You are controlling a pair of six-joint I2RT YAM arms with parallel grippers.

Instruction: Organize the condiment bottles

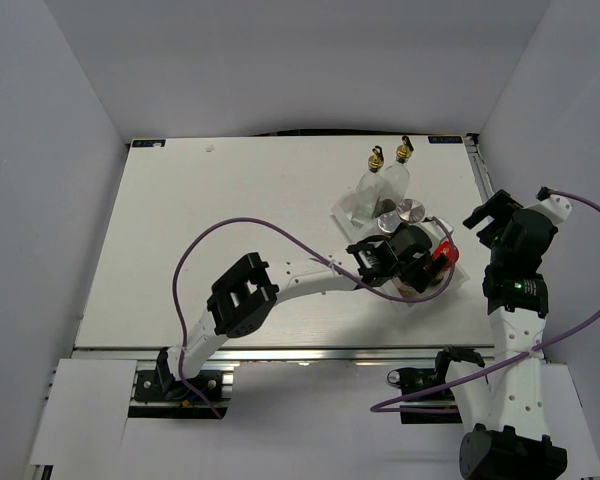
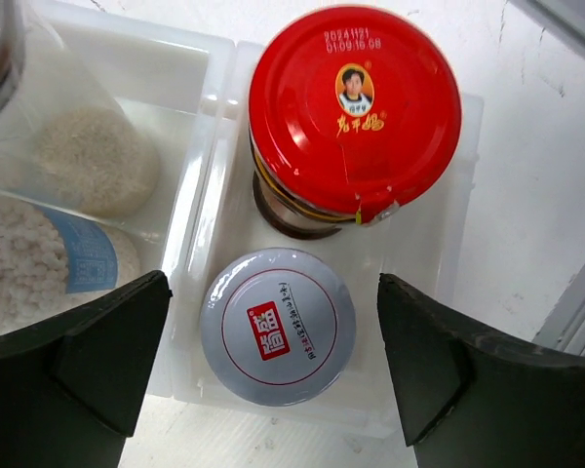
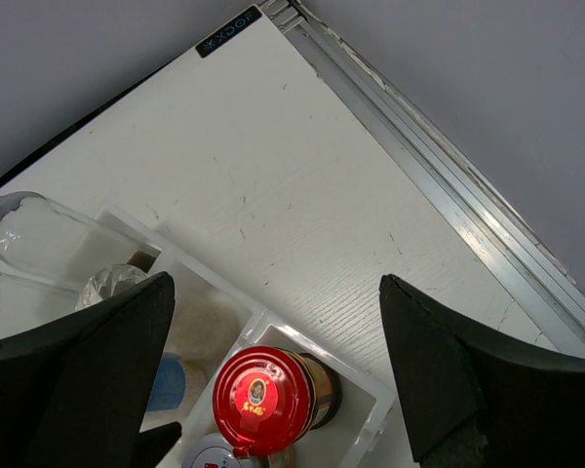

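Observation:
The white-lidded jar (image 2: 278,325) stands in a compartment of the white tray (image 2: 200,195), next to the red-lidded brown jar (image 2: 354,107). My left gripper (image 2: 273,366) is open above the white lid, one finger on each side, touching nothing. In the top view it (image 1: 417,265) hides that jar; the red lid (image 1: 442,253) peeks out beside it. Two clear cruets (image 1: 375,185) (image 1: 400,175) with gold pourers and the silver-lidded shaker (image 1: 412,211) stand in the tray's far part. My right gripper (image 1: 490,212) is open and empty, right of the tray. Its view shows the red-lidded jar (image 3: 263,400).
A second container with white grains and a blue label (image 2: 49,263) stands in the tray compartment to the left of the jars. The table's right edge rail (image 3: 448,166) runs close to the tray. White walls enclose the table.

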